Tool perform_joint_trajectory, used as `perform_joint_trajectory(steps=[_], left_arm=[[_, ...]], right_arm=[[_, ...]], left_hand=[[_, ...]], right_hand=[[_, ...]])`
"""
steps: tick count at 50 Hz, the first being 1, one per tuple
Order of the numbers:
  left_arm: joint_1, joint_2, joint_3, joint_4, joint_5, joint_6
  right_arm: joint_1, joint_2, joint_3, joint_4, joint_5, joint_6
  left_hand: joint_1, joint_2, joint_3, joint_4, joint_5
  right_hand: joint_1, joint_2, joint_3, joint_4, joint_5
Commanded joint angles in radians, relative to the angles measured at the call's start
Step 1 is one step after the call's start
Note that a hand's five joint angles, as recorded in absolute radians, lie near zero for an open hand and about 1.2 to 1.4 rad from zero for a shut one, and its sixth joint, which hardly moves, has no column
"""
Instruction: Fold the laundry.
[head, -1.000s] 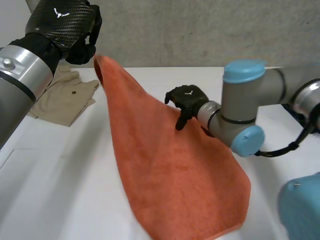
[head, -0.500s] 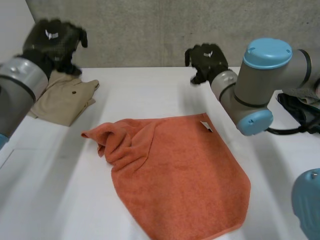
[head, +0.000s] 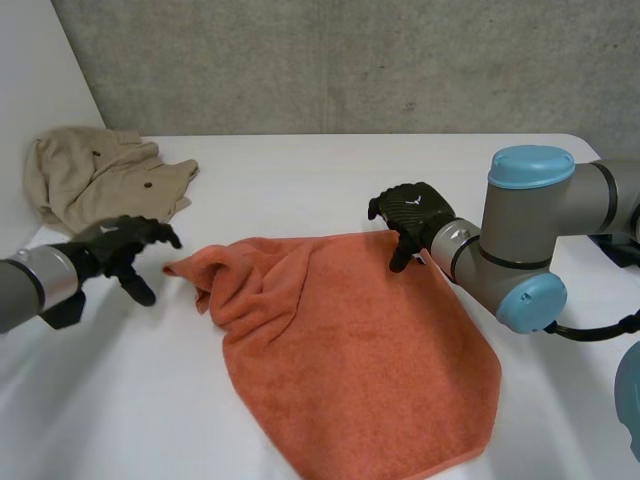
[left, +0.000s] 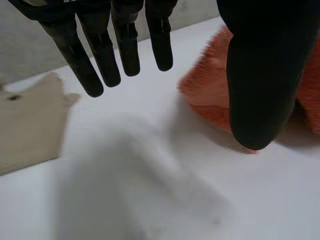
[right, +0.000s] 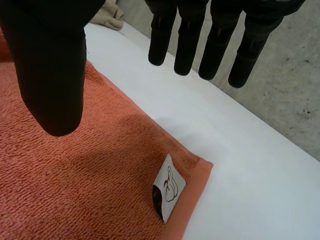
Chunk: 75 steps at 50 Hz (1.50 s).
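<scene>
An orange towel (head: 350, 340) lies spread on the white table (head: 300, 180), its far-left corner bunched into a heap (head: 215, 280). My left hand (head: 115, 250) hovers low just left of that heap, fingers straight and apart, holding nothing. In the left wrist view the left hand's thumb (left: 260, 75) stands in front of the towel's edge (left: 205, 90). My right hand (head: 408, 212) is over the towel's far right corner, open. In the right wrist view the right hand (right: 50, 65) hangs above the towel (right: 75, 190), near the corner with a white label (right: 169, 191).
A beige garment (head: 100, 180) lies crumpled at the back left of the table, and the left wrist view shows the beige garment (left: 25, 125) beyond the fingertips. A grey wall runs behind the table. The right arm's blue-capped joint hangs just right of the towel.
The towel, first held up by both hands, was let go and dropped flat. Both hands then came down: the left beside the bunched corner, the right over the labelled corner.
</scene>
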Motion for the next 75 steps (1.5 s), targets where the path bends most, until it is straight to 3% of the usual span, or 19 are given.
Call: perform_joint_trajectory(steps=[1, 6, 9, 14, 19, 25, 34, 39, 45, 46, 47, 48, 55, 63, 68, 72, 75], left_arm=[[-0.065, -0.034, 0.036, 0.031, 0.002, -0.054], [-0.111, -0.066, 0.063, 0.042, -0.025, -0.122], [-0.128, -0.077, 0.091, 0.04, -0.059, -0.14], [-0.144, -0.032, 0.157, 0.007, -0.156, -0.125], [-0.184, 0.119, 0.212, -0.095, -0.251, -0.079], [-0.234, 0.299, 0.244, -0.147, -0.265, -0.047], [-0.329, 0.465, 0.264, -0.167, -0.259, 0.071], [-0.363, 0.494, 0.261, -0.182, -0.266, 0.113], [-0.372, 0.497, 0.252, -0.181, -0.277, 0.14], [-0.371, 0.495, 0.25, -0.181, -0.28, 0.145], [-0.369, 0.494, 0.249, -0.181, -0.28, 0.148], [-0.368, 0.495, 0.249, -0.181, -0.28, 0.151], [-0.291, 0.476, 0.272, -0.176, -0.283, 0.179], [-0.254, 0.411, 0.436, -0.129, -0.309, 0.136], [-0.282, 0.391, 0.499, -0.139, -0.343, 0.09], [-0.314, 0.397, 0.49, -0.161, -0.354, 0.074], [-0.332, 0.425, 0.464, -0.165, -0.357, 0.078]], right_arm=[[0.0, 0.029, -0.041, 0.004, 0.005, 0.006], [-0.003, 0.04, -0.058, 0.019, 0.007, 0.006], [-0.007, 0.039, -0.064, 0.022, 0.007, 0.006], [-0.014, 0.034, -0.082, 0.022, 0.001, 0.006], [-0.009, 0.04, -0.13, 0.03, -0.005, 0.004], [-0.004, 0.059, -0.185, 0.074, -0.068, 0.01], [0.043, 0.14, -0.308, 0.09, -0.249, 0.156], [0.078, 0.221, -0.404, 0.071, -0.26, 0.253], [0.123, 0.321, -0.503, 0.062, -0.268, 0.331], [0.134, 0.339, -0.525, 0.057, -0.271, 0.33], [0.138, 0.342, -0.539, 0.054, -0.266, 0.323], [0.138, 0.344, -0.553, 0.051, -0.259, 0.322], [0.091, 0.245, -0.648, -0.051, 0.04, 0.317], [0.005, 0.021, -0.564, -0.24, 0.111, 0.313], [-0.007, -0.056, -0.417, -0.245, 0.058, 0.352], [-0.004, -0.063, -0.28, -0.207, -0.079, 0.403], [-0.004, -0.043, -0.207, -0.182, -0.214, 0.428]], left_hand=[[0.038, 0.046, 0.045, 0.063, 0.067], [0.272, 0.28, 0.279, 0.297, 0.301], [0.949, 0.957, 0.955, 0.974, 0.978], [0.951, 0.959, 0.958, 0.976, 0.98], [0.951, 0.959, 0.958, 0.976, 0.98], [0.951, 0.959, 0.958, 0.976, 0.98], [0.951, 0.959, 0.958, 0.976, 0.98], [0.951, 0.959, 0.958, 0.976, 0.98], [0.951, 0.959, 0.958, 0.976, 0.98], [0.951, 0.959, 0.958, 0.976, 0.98], [0.951, 0.959, 0.958, 0.976, 0.98], [0.951, 0.959, 0.958, 0.976, 0.98], [0.951, 0.959, 0.958, 0.976, 0.98], [0.951, 0.959, 0.958, 0.976, 0.98], [0.951, 0.959, 0.958, 0.976, 0.98], [0.951, 0.959, 0.958, 0.976, 0.98], [0.951, 0.959, 0.958, 0.976, 0.98]], right_hand=[[-0.055, -0.043, -0.046, -0.048, -0.018], [-0.055, -0.043, -0.046, -0.048, -0.018], [-0.055, -0.043, -0.046, -0.048, -0.018], [-0.107, -0.096, -0.098, -0.101, -0.07], [-0.289, -0.277, -0.28, -0.282, -0.252], [-0.333, -0.322, -0.325, -0.327, -0.297], [-0.333, -0.322, -0.325, -0.327, -0.297], [-0.331, -0.319, -0.322, -0.324, -0.294], [0.041, 0.053, 0.05, 0.048, 0.078], [0.452, 0.464, 0.461, 0.459, 0.489], [0.785, 0.796, 0.793, 0.791, 0.821], [0.887, 0.899, 0.896, 0.894, 0.924], [0.888, 0.9, 0.897, 0.895, 0.925], [0.888, 0.9, 0.897, 0.895, 0.925], [0.888, 0.9, 0.897, 0.895, 0.925], [0.164, 0.176, 0.173, 0.171, 0.201], [-0.077, -0.066, -0.069, -0.071, -0.041]])
